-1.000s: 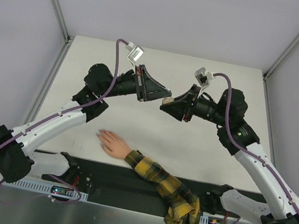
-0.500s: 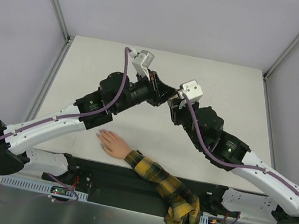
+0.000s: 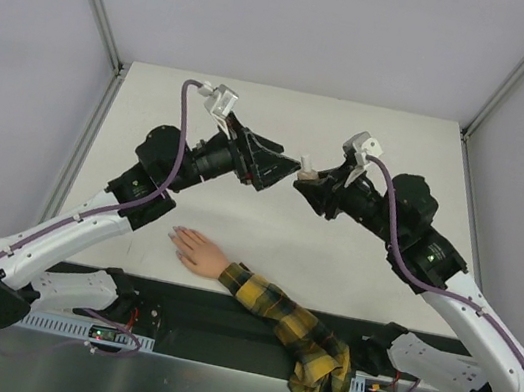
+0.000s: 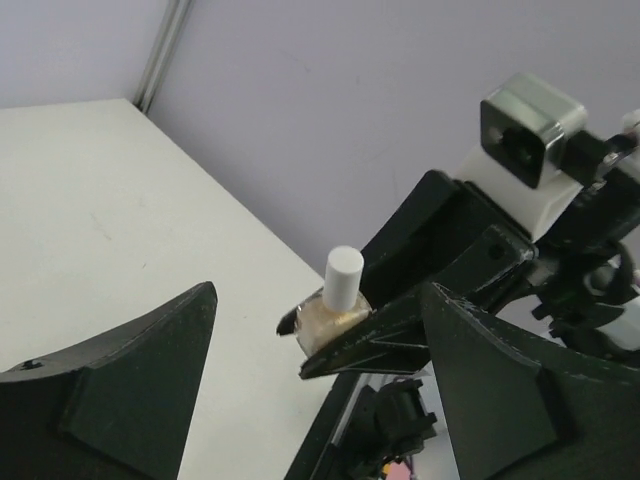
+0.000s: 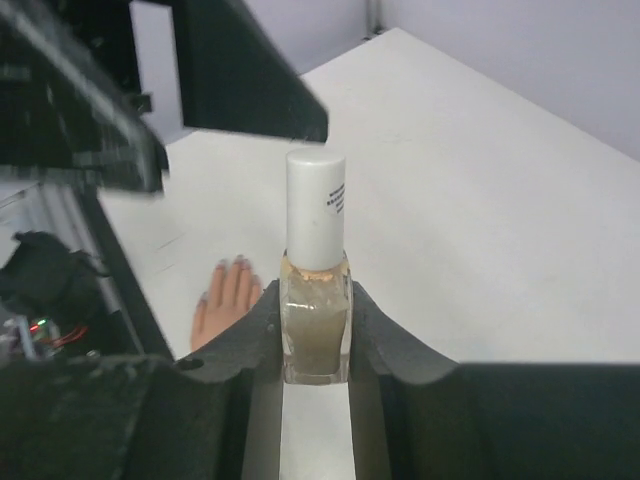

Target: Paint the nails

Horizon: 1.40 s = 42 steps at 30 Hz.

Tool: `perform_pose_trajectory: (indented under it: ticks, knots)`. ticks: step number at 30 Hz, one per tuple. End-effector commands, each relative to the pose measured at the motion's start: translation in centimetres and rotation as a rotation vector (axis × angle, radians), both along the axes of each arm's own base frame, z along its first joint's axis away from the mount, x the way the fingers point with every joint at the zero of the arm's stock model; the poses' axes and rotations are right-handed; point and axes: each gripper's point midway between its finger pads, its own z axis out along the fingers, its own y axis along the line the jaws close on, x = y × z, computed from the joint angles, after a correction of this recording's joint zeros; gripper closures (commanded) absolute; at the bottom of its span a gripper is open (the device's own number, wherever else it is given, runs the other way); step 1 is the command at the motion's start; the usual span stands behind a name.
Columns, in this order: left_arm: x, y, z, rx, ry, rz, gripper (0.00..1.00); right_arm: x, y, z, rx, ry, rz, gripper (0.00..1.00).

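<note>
Arms [image 3: 85,221] white, black joints; purple cables [image 3: 180,131]; white wrist cameras [image 3: 222,100].

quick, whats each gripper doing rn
Left gripper: open, holding nothing.
Right gripper: closed on the nail polish bottle, white cap on.

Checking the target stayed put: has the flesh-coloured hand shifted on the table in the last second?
No. The hand lies in the same spot beside the black base strip at the table's near edge, its plaid sleeve unchanged.
</note>
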Motion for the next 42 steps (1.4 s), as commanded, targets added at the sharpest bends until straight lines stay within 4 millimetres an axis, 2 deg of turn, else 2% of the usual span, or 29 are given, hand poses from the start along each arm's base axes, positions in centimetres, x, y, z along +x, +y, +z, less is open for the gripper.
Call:
perform_pose_trajectory:
  ticks: [1,4,7,11,12,15,16,18,19,20,21,22,23,24,25,26,27,29,31,35,36,37,39,40,42]
  knots:
    - [-2.6,0.7,3.4,-0.148,-0.049,-0.216,0.18,-4.4,2.0,3.4,0.146,0.056,0.321,1.00]
    - [-3.0,0.3,3.4,-0.164,-0.049,-0.295,0.19,-5.5,2.5,3.8,0.188,0.107,0.447,1.00]
    - [-4.3,-0.3,3.9,-0.161,-0.063,-0.400,0.23,-5.4,2.8,4.2,0.221,0.123,0.472,1.00]
    - [-4.7,-0.8,3.7,-0.163,-0.048,-0.456,0.37,-5.3,2.9,4.3,0.245,0.146,0.478,1.00]
    - [-4.7,-0.8,3.8,-0.166,-0.049,-0.457,0.49,-5.3,2.8,4.3,0.246,0.144,0.475,1.00]
    - [-4.6,-0.9,3.6,-0.140,-0.059,-0.452,0.70,-4.9,2.7,4.3,0.246,0.140,0.446,1.00]
    - [-4.3,-0.9,3.3,-0.130,-0.041,-0.433,0.86,-4.4,2.6,4.2,0.242,0.139,0.415,1.00]
    - [-3.7,-0.8,2.9,-0.125,-0.022,-0.397,1.00,-4.1,2.5,3.5,0.199,0.122,0.370,1.00]
    - [-2.9,-0.5,3.1,-0.140,-0.019,-0.334,1.00,-2.2,2.0,3.5,0.178,0.084,0.242,1.00]
    - [-2.7,-0.7,2.7,-0.135,-0.001,-0.308,1.00,-2.7,2.6,2.6,0.125,0.074,0.206,1.00]
    - [-2.3,-0.7,2.3,-0.132,0.008,-0.260,1.00,-2.5,2.2,1.3,0.052,0.068,0.133,1.00]
    - [-2.1,-0.4,2.5,-0.114,-0.033,-0.206,1.00,0.9,0.1,1.5,-0.026,-0.025,-0.125,1.00]
    - [-1.6,-0.9,1.7,-0.089,-0.008,-0.109,1.00,-0.1,0.9,1.3,-0.072,-0.056,-0.167,1.00]
    - [-1.4,-1.0,1.9,-0.046,-0.073,-0.057,1.00,0.6,0.2,1.0,-0.120,-0.080,-0.264,1.00]
    - [-1.5,-1.4,1.8,-0.024,-0.084,-0.026,1.00,2.3,-1.9,1.2,-0.170,-0.115,-0.467,1.00]
    - [-0.5,-1.2,1.8,-0.014,-0.076,0.064,1.00,1.8,-1.6,1.2,-0.181,-0.124,-0.493,1.00]
    - [-1.0,-1.7,1.8,-0.004,-0.062,0.055,1.00,1.9,-1.6,1.5,-0.169,-0.130,-0.511,1.00]
    - [-0.7,-2.2,1.2,0.006,-0.033,0.054,1.00,1.7,-1.5,1.4,-0.142,-0.126,-0.500,1.00]
    - [-0.6,-2.6,1.0,0.007,-0.018,0.049,1.00,1.0,0.1,1.9,-0.102,-0.137,-0.400,1.00]
    - [-1.0,-3.0,1.1,-0.001,-0.019,0.021,1.00,-0.2,1.5,2.0,-0.065,-0.143,-0.254,1.00]
    - [-1.1,-3.1,1.2,-0.004,-0.023,0.011,0.96,-0.4,1.5,2.4,-0.041,-0.143,-0.235,1.00]
    - [-1.6,-3.2,1.5,-0.012,-0.033,-0.015,0.89,-1.0,2.1,2.4,-0.026,-0.136,-0.174,1.00]
    - [-1.9,-3.2,1.5,-0.014,-0.041,-0.033,0.65,-1.0,1.8,2.4,0.009,-0.122,-0.146,1.00]
    - [-2.5,-3.2,1.9,-0.026,-0.057,-0.053,0.47,-1.6,2.2,2.3,0.017,-0.115,-0.087,1.00]
    - [-2.6,-2.8,1.7,-0.022,-0.061,-0.053,0.36,-1.6,1.8,2.3,0.034,-0.107,-0.063,1.00]
